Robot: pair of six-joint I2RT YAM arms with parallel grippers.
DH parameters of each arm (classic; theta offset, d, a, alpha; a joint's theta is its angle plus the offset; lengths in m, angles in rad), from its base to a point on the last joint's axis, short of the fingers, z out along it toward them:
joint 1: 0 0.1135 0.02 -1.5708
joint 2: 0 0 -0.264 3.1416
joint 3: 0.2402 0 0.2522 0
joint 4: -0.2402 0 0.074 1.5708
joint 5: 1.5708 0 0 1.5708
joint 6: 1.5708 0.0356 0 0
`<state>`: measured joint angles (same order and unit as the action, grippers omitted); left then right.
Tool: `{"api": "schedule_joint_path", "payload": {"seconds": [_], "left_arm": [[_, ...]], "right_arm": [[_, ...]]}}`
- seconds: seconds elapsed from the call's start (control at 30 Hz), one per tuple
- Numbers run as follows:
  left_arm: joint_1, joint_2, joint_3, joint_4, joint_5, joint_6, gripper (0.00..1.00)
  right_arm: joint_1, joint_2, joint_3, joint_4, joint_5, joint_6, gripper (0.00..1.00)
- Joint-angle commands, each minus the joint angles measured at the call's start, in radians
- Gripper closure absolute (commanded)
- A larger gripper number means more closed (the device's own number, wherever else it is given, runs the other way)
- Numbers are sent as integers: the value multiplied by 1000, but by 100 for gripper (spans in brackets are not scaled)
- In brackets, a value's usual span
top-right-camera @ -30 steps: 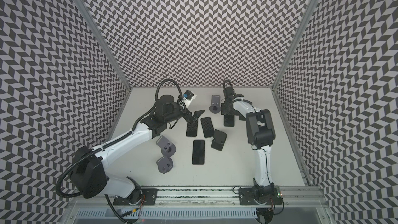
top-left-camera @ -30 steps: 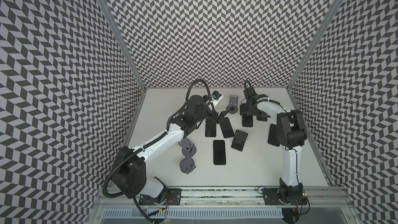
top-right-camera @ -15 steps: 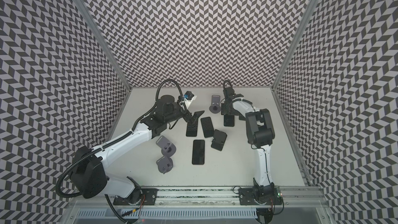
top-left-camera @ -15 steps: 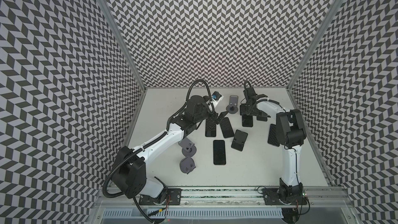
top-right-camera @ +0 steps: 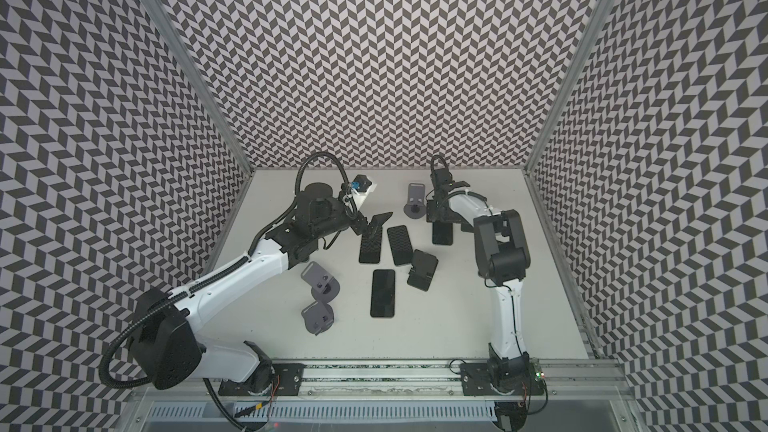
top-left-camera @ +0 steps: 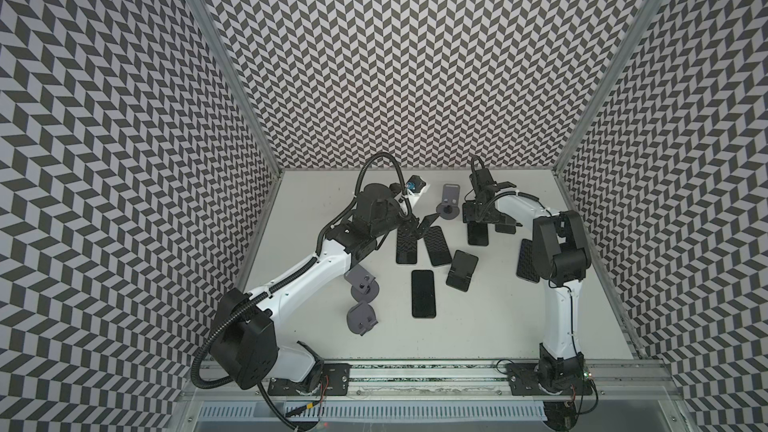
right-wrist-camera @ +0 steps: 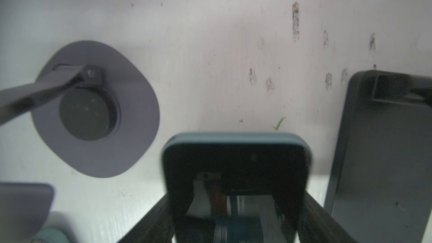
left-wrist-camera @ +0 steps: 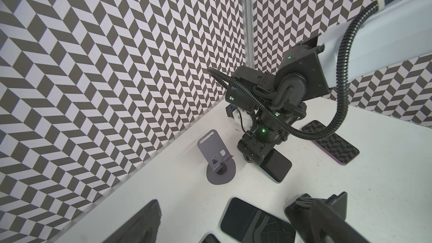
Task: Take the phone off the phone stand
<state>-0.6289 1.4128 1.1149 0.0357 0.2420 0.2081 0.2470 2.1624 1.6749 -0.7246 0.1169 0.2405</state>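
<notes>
The phone (top-left-camera: 478, 236) is held tilted off the table (top-left-camera: 478, 317) beside the grey stand (top-left-camera: 574, 201), long axis running back-to-front, the right gripper (left-wrist-camera: 253, 158) gripping its rear end, left gripper (top-left-camera: 417, 226) gaping open.

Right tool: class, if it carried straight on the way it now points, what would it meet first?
The right tool points down at the table, holding the dark phone. Going on, it would probably meet that phone or the table; which comes first is unclear from these views.

Phone (top-left-camera: 478, 236) held off table (top-left-camera: 498, 326), just right of phone stand (top-left-camera: 451, 192)
</notes>
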Motion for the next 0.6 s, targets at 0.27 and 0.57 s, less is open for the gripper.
{"api": "schedule_joint_path", "payload": {"seconds": [0.27,0.57], "left_arm": [[-5,-45,-17,13,-12,5,0],[-2,-46,-30,57,-30,2,0]], "right_arm": [[-5,-1,18,0,17,-12,19],[-5,-8,46,-25,20,-10,19]]}}
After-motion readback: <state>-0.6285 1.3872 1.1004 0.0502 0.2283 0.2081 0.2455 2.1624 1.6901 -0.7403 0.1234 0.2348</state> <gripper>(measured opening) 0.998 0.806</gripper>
